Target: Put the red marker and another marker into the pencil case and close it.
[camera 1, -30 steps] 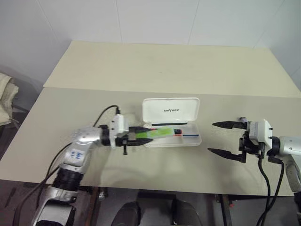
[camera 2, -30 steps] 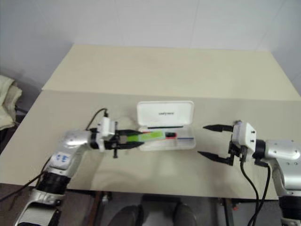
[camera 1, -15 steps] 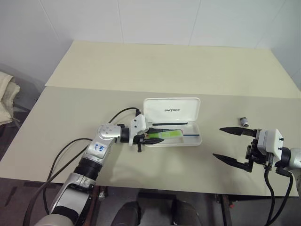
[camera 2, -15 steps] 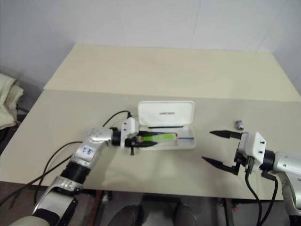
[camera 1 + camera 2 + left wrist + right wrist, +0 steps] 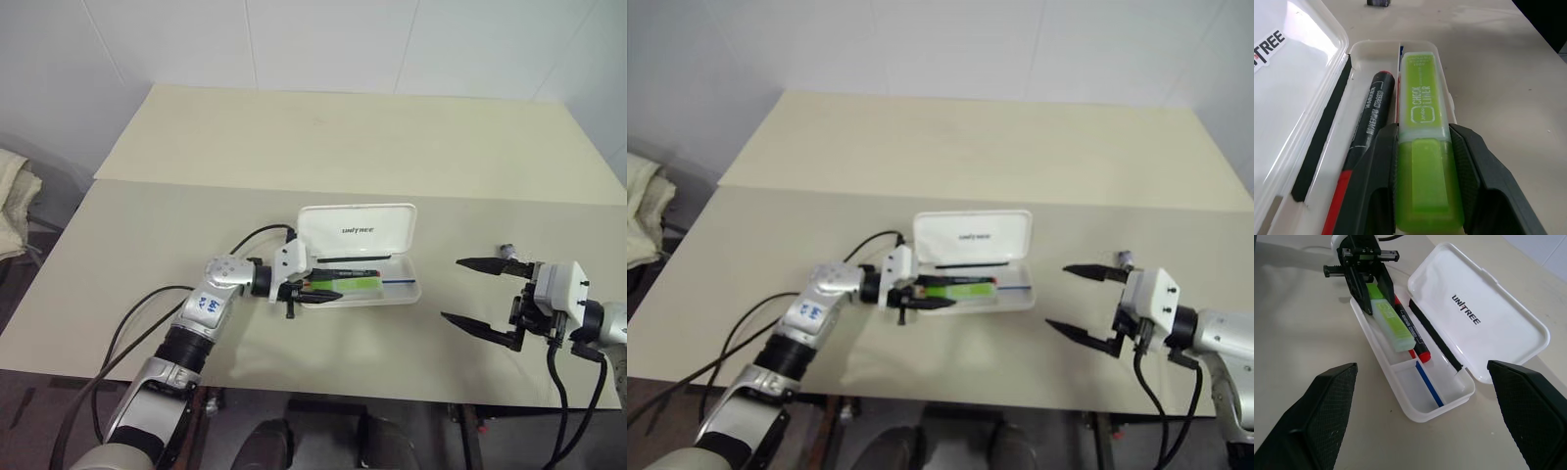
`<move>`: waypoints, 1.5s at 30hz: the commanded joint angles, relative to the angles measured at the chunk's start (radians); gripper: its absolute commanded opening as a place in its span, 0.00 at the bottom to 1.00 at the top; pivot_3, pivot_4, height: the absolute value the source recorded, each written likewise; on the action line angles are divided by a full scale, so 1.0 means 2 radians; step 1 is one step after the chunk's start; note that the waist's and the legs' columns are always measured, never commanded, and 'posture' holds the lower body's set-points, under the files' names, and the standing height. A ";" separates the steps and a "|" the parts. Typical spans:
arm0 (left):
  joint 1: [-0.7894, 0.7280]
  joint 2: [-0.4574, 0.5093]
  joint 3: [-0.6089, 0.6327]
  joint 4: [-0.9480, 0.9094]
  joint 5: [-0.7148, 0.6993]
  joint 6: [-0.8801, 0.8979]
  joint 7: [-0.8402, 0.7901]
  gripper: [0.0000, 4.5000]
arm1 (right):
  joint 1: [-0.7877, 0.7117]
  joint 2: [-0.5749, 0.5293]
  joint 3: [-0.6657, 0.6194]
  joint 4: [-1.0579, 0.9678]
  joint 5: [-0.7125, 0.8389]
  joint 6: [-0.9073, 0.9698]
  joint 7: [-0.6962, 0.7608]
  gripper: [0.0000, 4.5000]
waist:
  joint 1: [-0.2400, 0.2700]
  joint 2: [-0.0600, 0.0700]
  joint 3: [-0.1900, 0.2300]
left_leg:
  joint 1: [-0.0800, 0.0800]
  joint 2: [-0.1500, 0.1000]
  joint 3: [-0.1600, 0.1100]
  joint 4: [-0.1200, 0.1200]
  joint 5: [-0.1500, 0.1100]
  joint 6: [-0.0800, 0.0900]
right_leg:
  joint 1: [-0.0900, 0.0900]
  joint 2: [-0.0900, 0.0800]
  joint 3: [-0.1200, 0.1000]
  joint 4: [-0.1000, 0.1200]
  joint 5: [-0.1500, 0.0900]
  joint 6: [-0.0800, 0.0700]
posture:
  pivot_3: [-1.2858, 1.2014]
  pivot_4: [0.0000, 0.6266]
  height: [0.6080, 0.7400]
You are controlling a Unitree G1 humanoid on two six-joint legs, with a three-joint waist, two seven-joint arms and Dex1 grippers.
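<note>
An open white case [image 5: 359, 279] lies mid-tabletop [image 5: 294, 137]. The left gripper [image 5: 1422, 161] pinches a green highlighter [image 5: 1421, 122] inside it, beside the red marker [image 5: 1369, 122]. The right gripper [image 5: 475, 294], jaws spread, is right of the case.

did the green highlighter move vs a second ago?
Yes. The green highlighter went down into the pencil case tray beside the red marker; earlier it stuck out over the case's left end. Left end effector brackets it.
</note>
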 commanded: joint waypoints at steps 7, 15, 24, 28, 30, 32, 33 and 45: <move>0.004 -0.003 0.006 -0.065 -0.026 0.042 -0.001 1.00 | -0.017 0.003 0.012 0.005 -0.001 -0.008 -0.005 1.00 | 0.000 0.000 0.000 | 0.000 0.000 0.000 0.000 0.000 0.000 | 0.000 0.000 0.000 0.000 0.000 0.000 | 0.52 0.24 1.00; 0.004 -0.003 0.015 -0.113 -0.071 0.069 -0.029 1.00 | -0.042 0.024 0.014 0.024 -0.011 0.036 -0.076 1.00 | 0.000 0.000 0.000 | 0.000 0.000 0.000 0.001 0.000 0.000 | 0.000 0.000 0.000 0.000 0.000 0.000 | 0.52 0.24 1.00; -0.008 0.018 0.075 -0.151 -0.135 0.075 -0.043 1.00 | -0.123 0.047 -0.004 0.166 -0.121 0.098 -0.306 1.00 | -0.002 0.000 0.000 | 0.000 0.000 0.000 0.001 0.000 0.000 | 0.000 0.000 0.001 0.001 0.000 0.000 | 0.52 0.24 1.00; -0.007 0.033 0.091 -0.160 -0.140 0.078 -0.035 1.00 | -0.147 0.069 -0.018 0.187 -0.134 0.111 -0.380 1.00 | -0.003 0.000 0.000 | 0.000 0.000 0.000 0.001 0.000 0.000 | -0.001 0.000 0.001 0.001 0.000 0.000 | 0.52 0.24 1.00; -0.003 0.041 0.102 -0.166 -0.143 0.083 -0.027 1.00 | -0.151 0.088 -0.024 0.186 -0.139 0.117 -0.417 1.00 | -0.003 0.000 0.000 | 0.000 0.000 0.000 0.000 0.000 0.000 | -0.001 0.000 0.001 0.001 0.000 0.000 | 0.52 0.24 1.00; 0.005 0.050 0.114 -0.176 -0.148 0.089 -0.019 1.00 | -0.151 0.123 -0.033 0.178 -0.126 0.137 -0.453 1.00 | -0.003 0.000 0.000 | 0.000 0.000 0.000 0.000 0.000 0.000 | -0.001 0.000 0.001 0.001 0.000 0.000 | 0.52 0.24 1.00; 0.009 0.054 0.117 -0.181 -0.150 0.091 -0.017 1.00 | -0.150 0.137 -0.033 0.173 -0.122 0.143 -0.462 1.00 | -0.003 0.000 0.000 | 0.000 0.000 0.000 0.000 0.000 0.000 | -0.001 0.000 0.001 0.001 0.000 0.000 | 0.52 0.24 1.00; 0.027 0.073 0.135 -0.219 -0.166 0.110 0.002 1.00 | -0.130 0.205 -0.037 0.206 -0.125 0.140 -0.519 1.00 | -0.004 0.001 0.000 | 0.001 0.000 0.000 -0.001 0.000 0.000 | -0.001 0.000 0.002 0.001 0.000 0.000 | 0.52 0.24 1.00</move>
